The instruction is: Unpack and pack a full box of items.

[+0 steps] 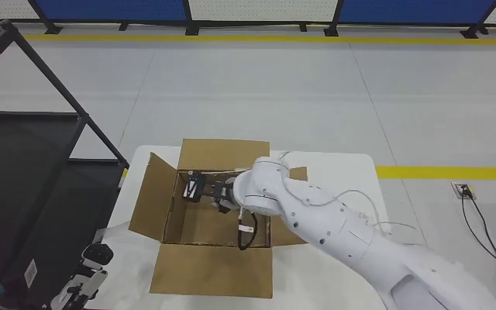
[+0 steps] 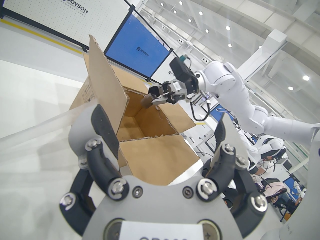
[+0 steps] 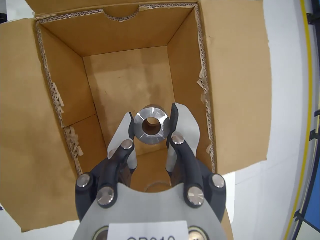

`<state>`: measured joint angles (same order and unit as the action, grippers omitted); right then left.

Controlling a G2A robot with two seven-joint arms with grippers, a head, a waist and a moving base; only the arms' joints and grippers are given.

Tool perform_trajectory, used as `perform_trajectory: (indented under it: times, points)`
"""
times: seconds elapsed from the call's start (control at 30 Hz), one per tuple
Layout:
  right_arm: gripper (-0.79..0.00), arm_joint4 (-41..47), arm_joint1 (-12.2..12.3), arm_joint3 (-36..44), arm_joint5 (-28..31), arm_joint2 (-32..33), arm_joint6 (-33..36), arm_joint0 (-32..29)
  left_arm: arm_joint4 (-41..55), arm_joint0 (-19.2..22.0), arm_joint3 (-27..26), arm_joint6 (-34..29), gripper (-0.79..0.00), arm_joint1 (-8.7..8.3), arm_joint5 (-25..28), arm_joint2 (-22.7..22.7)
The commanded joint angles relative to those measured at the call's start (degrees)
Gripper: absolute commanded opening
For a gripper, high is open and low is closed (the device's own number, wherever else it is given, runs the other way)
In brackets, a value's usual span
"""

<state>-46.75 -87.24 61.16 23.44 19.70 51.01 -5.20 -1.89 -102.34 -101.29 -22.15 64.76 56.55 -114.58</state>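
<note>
Check the right hand [image 3: 152,121] first: its fingers are clamped on opposite sides of the metal sleeve [image 3: 151,126], a short steel cylinder with a bore through its centre. The sleeve sits between the fingertips, inside the mouth of the open cardboard box [image 3: 235,76] that stands on the desk [image 1: 333,167].

Note the sleeve's long axis. The bore faces back toward the wrist, so the axis runs along the hand's own reach, and the box floor lies straight ahead of the fingertips, beyond the sleeve. Judged from this, any travel, whether deeper in or back out, should follow that axis. The box walls stand to either side of the fingers, with the closest one beside the outer finger.

The left hand [image 2: 160,126] has its fingers spread apart and holds nothing. It sits low outside the box, well apart from the sleeve, with a raised flap between them. Treat the right hand as the working one.
</note>
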Motion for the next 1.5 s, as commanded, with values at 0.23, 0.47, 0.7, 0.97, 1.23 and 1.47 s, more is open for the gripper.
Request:
perform_trajectory:
  times: [0.23,0.47,0.7,0.97,1.23,1.47]
  points:
    - [-0.785,1.2,-13.65,-23.84,0.08,-6.74,-8.95,2.24,0.0,0.0,0.0,0.0,0.0,0.0,0.0,0.0]
    - [-0.785,0.96,-16.23,-28.53,0.34,-7.2,-11.94,2.24,0.0,0.0,0.0,0.0,0.0,0.0,0.0,0.0]
    - [-0.785,0.96,-16.23,-28.53,0.34,-7.2,-11.94,2.24,0.0,0.0,0.0,0.0,0.0,0.0,0.0,0.0]
    - [-0.785,0.93,-15.9,-33.11,0.55,-4.97,-19.89,0.06,0.0,0.0,0.0,0.0,0.0,0.0,0.0,0.0]
    - [-0.785,0.35,-17.82,-41.11,5.47,-4.47,-22.96,-1.22,0.0,0.0,0.0,0.0,0.0,0.0,0.0,0.0]
    - [-0.785,-0.52,-20.51,-46.11,5.73,-4.62,-23.34,-2.41,0.0,0.0,0.0,0.0,0.0,0.0,0.0,0.0]
